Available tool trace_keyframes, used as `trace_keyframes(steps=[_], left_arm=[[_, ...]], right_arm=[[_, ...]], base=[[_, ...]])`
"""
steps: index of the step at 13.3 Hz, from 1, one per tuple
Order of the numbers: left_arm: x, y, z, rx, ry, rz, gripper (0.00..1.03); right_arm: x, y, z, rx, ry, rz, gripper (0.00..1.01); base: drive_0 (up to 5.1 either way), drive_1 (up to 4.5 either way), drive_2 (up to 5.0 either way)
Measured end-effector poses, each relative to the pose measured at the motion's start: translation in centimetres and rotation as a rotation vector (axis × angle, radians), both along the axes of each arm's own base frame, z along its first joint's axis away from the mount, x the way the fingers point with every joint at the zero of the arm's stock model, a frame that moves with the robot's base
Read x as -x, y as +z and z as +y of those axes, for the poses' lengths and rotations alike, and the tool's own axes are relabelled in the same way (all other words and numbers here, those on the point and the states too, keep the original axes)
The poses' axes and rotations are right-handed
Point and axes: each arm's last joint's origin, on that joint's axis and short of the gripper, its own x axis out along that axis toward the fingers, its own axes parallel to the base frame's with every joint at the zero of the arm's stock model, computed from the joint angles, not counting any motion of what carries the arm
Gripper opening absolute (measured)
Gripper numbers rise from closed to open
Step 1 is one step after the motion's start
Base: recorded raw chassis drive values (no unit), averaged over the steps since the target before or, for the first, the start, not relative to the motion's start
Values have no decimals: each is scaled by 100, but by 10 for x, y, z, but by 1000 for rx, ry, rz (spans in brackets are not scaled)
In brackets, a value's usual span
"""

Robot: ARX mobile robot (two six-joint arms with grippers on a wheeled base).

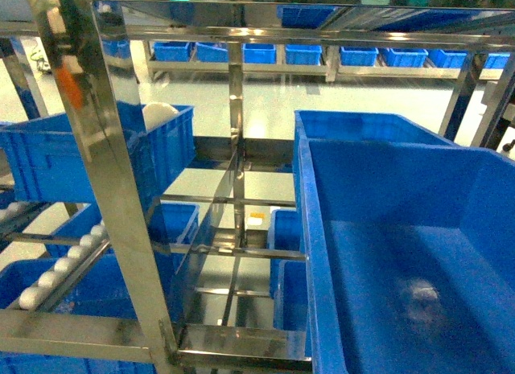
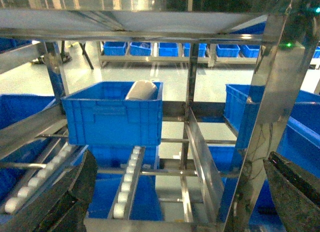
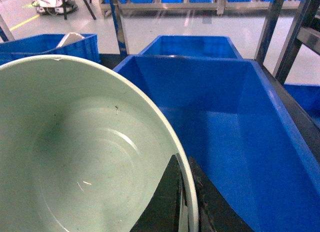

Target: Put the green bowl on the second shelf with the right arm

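The setting is an industrial storage or logistics area, probably a warehouse or factory parts store. A stainless-steel flow rack (image 1: 105,189) with smooth uprights fills the near field; its tiers carry white roller rails (image 2: 127,179) for sliding containers. Large blue plastic crates (image 1: 402,245) sit on the tiers at left and right, one on the left holding a white roll-like object (image 2: 141,90). Beyond the rack lies a pale, glossy floor (image 2: 150,72). On the far side, a second long rack holds a row of smaller blue bins (image 1: 303,54).
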Motion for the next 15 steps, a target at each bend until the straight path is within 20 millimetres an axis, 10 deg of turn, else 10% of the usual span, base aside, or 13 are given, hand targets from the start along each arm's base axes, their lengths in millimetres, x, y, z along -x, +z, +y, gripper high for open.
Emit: trace_keyframes(steps=[15], left_arm=[[0,-1,0,0,0,6,98]], right_arm=[[0,0,0,0,0,-2,2]], base=[[-1,132,-133]])
